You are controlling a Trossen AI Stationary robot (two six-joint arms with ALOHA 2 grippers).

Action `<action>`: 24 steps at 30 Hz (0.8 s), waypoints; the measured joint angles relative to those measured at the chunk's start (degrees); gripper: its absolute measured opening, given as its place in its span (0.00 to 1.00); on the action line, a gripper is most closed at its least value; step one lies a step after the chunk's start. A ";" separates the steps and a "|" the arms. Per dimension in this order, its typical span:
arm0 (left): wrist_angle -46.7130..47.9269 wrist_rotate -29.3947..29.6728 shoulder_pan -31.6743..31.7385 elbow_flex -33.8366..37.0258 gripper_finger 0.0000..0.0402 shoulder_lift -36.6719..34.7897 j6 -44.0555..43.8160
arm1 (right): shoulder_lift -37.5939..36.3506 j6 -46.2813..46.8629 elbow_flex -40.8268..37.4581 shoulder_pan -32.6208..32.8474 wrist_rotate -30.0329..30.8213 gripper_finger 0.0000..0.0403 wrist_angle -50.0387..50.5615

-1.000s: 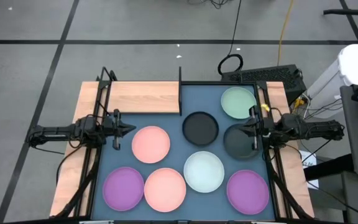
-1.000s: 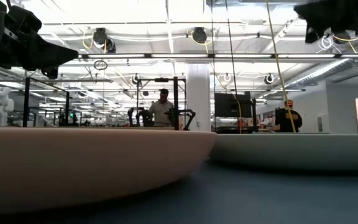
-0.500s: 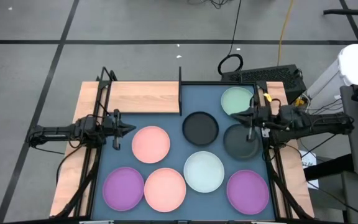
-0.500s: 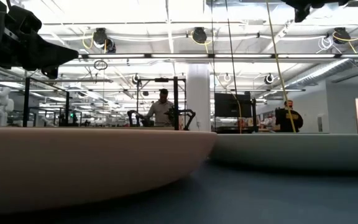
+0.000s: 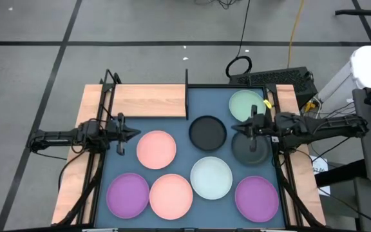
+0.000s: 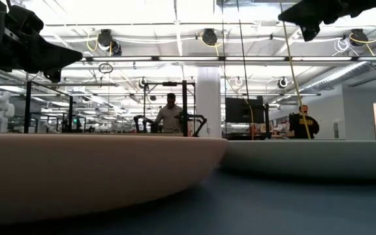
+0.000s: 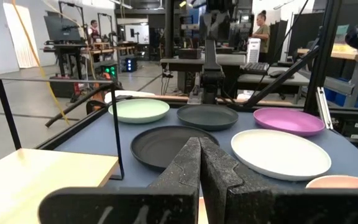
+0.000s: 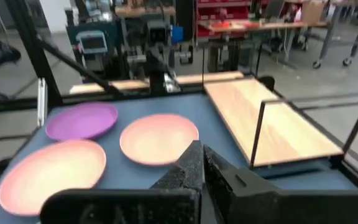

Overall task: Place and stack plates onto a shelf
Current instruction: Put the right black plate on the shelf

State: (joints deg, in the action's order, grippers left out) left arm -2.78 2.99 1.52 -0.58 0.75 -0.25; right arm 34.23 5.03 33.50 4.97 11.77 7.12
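Plates (image 5: 208,177) are seen lying untouched on the blue-grey mat (image 5: 179,145) beside the bare wooden shelf (image 5: 148,100) as the right gripper (image 5: 242,125), shut and empty, has been swung inward over the right-hand dark plate (image 5: 250,147), the left gripper (image 5: 137,133) parked shut.

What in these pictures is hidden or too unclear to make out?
- High view: part of the right-hand dark plate lies under the right gripper, shut above it; any contact is unclear.
- Low view: a pink plate's rim fills the left foreground and hides the plates behind it and the shelf.
- Left wrist view: the shut left gripper covers the near mat.
- Right wrist view: blurred, so plate edges are soft.
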 joint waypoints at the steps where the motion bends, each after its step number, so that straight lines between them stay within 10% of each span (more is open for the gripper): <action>1: -0.58 0.02 0.00 0.00 0.01 0.00 0.00 | 0.00 -0.14 0.00 0.00 0.02 0.00 1.32; 24: -0.91 3.87 0.00 -7.32 0.01 2.70 -1.59 | 1.95 3.37 -0.57 0.00 0.44 0.00 0.85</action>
State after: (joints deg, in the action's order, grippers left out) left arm -3.69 6.85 1.52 -7.89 3.46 -1.84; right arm 36.18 8.40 32.93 4.97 12.21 7.97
